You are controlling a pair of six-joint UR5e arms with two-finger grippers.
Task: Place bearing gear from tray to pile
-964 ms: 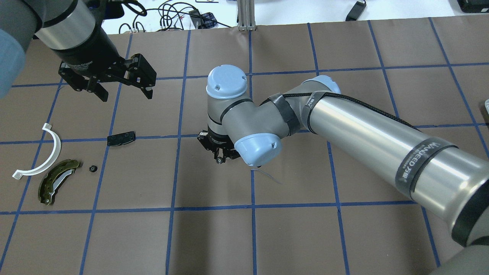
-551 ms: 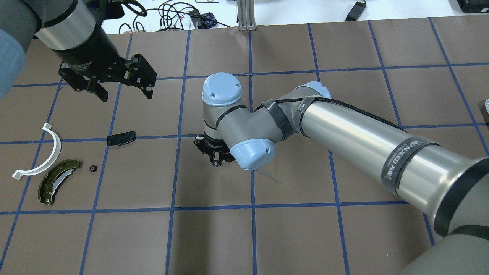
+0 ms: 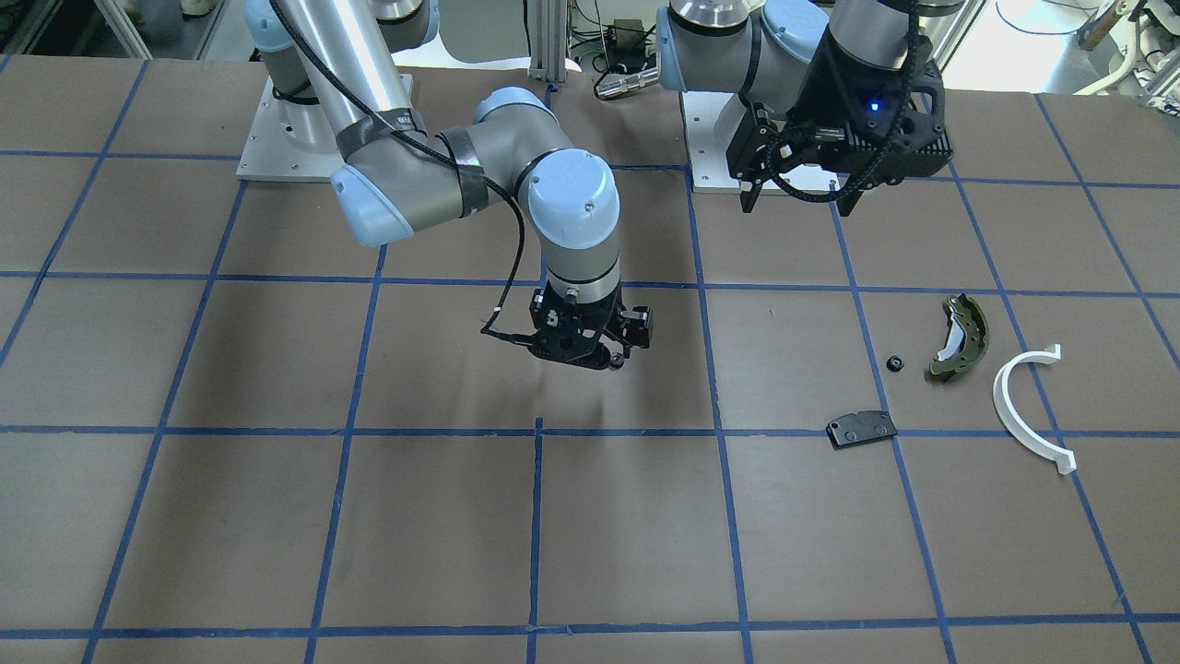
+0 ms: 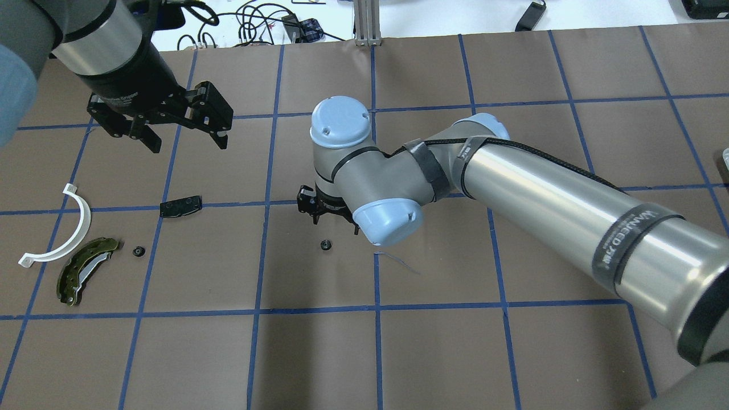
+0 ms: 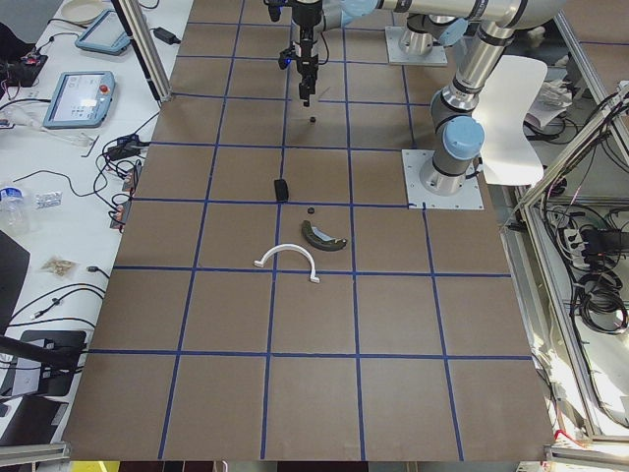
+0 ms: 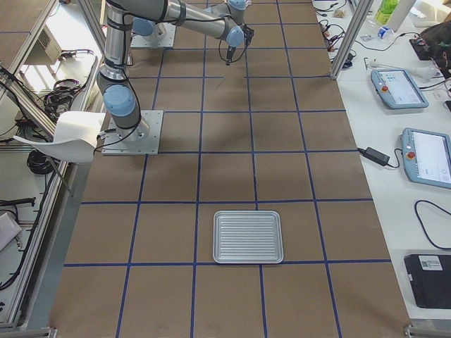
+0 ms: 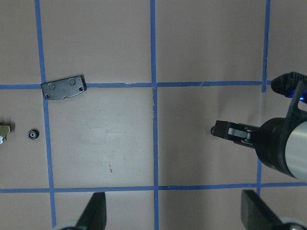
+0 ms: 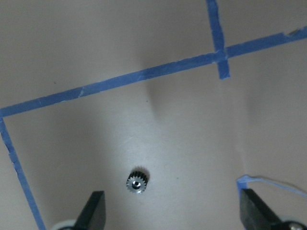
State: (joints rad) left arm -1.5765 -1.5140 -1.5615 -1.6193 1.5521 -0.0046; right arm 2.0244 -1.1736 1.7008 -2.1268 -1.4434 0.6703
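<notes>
Gear down on the worktop (image 4: pixel 433 353): the bearing gear (image 4: pixel 325 245) lies flat and free near the middle. It's small, dark and toothed, with a bright metal hub. The right gripper (image 8: pixel 170 201) hangs just above it, fingers wide apart. The pile sits well apart: olive brake shoe (image 4: pixel 77 273), white half-ring (image 4: pixel 84 225), black plate (image 4: pixel 180 206). This looks like a halfway drop, not the finish. The left gripper (image 4: pixel 185 139), also open, hovers near the pile. Next it likely must cross over, straddle that tiny gear squarely and pinch it.
</notes>
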